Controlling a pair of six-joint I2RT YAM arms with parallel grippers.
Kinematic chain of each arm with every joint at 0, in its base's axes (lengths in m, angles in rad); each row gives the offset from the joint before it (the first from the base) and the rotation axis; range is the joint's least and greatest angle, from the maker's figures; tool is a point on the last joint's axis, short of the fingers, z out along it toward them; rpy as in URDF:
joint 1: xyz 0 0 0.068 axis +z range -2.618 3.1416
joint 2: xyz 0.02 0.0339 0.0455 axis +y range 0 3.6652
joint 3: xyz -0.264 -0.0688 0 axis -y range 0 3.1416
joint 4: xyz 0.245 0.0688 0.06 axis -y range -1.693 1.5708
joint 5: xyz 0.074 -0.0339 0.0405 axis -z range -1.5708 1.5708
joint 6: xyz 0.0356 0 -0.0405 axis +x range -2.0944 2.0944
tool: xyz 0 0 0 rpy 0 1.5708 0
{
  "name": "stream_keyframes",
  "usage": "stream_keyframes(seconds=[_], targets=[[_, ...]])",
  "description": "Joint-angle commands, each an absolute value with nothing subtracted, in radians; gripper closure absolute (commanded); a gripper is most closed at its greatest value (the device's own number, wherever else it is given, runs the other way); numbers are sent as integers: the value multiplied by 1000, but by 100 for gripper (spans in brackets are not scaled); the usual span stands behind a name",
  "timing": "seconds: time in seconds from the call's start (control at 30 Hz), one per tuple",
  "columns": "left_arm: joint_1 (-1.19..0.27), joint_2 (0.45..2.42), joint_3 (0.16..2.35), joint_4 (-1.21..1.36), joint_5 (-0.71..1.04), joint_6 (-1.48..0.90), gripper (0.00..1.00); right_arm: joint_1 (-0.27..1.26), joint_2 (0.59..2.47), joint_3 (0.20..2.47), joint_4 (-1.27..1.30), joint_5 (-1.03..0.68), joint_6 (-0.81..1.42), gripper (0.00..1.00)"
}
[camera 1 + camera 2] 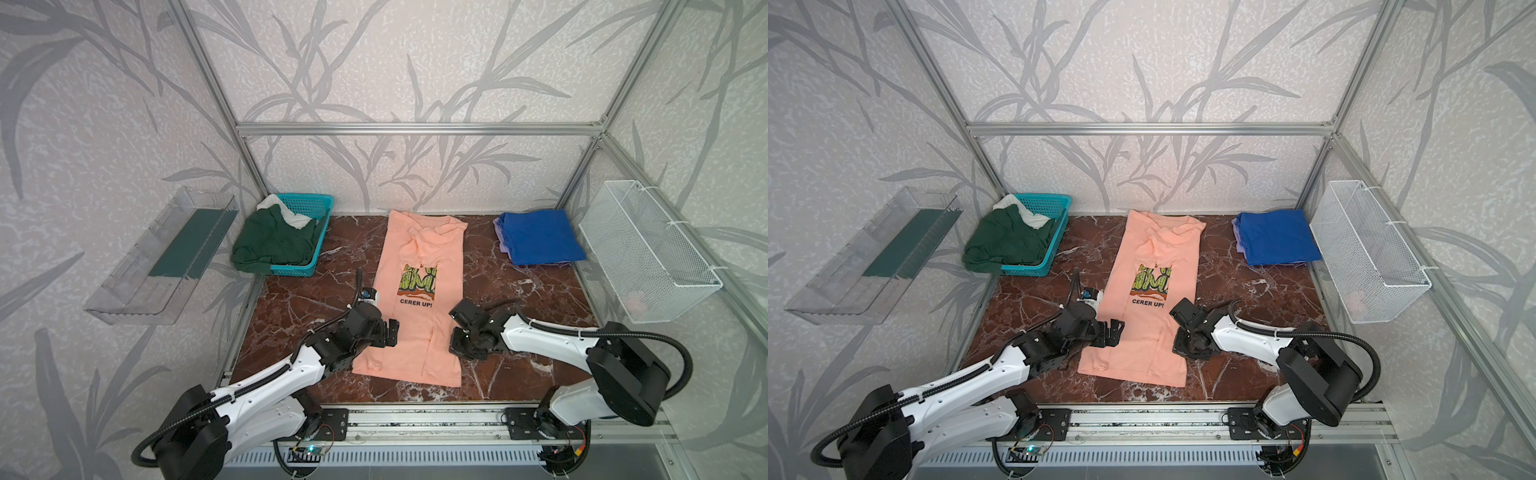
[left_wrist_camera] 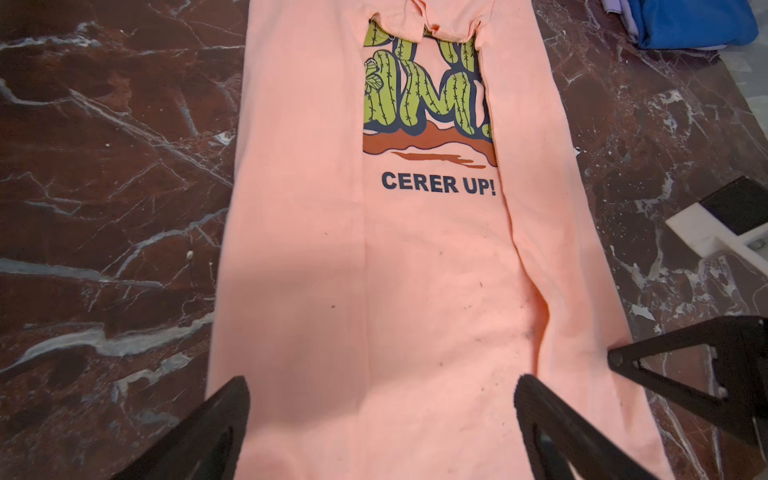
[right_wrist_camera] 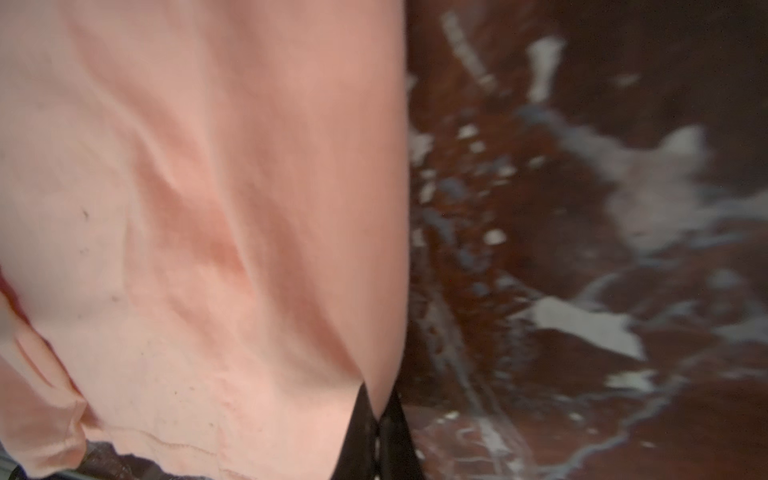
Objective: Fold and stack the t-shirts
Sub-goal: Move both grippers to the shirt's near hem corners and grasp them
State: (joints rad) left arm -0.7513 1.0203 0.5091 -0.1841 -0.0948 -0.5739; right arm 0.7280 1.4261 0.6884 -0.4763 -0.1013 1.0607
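The peach-pink t-shirt lies lengthwise on the marble table, both sides folded in and "CERER UP!" facing up. My left gripper hovers open over its left edge near the hem; in the left wrist view the fingertips straddle the bare cloth. At the shirt's right edge near the hem, my right gripper is shut on the fabric; the right wrist view shows a pinch of the shirt between the jaws. A folded royal blue t-shirt lies at the back right. Dark green and white t-shirts fill the basket.
The teal lattice basket stands at the back left. A white wire basket hangs on the right wall and a clear plastic tray on the left wall. An aluminium rail with both arm bases runs along the front edge.
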Motion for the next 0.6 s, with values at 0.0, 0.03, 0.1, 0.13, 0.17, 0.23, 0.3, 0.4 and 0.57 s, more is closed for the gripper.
stream_keyframes(seconds=[0.0,0.03,0.1,0.13,0.17,0.23,0.3,0.4,0.57], targets=[[-747,1011,533,-175,-66,-561,1,635,1354,650,-609,-70,970,100],[-747,1012,532,-177,-64,-561,1,605,1340,643,-617,-75,949,100],[-747,1018,535,-187,-58,-561,1,550,1312,638,-635,-92,899,100],[-747,1023,537,-194,-55,-562,1,534,1302,644,-652,-92,882,97],[-747,1025,537,-201,-49,-561,1,521,1289,655,-674,-93,861,87],[-749,1028,534,-211,-35,-569,1,507,1257,672,-716,-98,826,67],[-751,1025,526,-225,-18,-579,2,497,1217,686,-764,-114,795,56],[-764,1020,509,-258,5,-595,5,495,1145,695,-847,-118,771,53],[-784,1016,479,-341,53,-619,10,495,1026,620,-865,-179,767,50]])
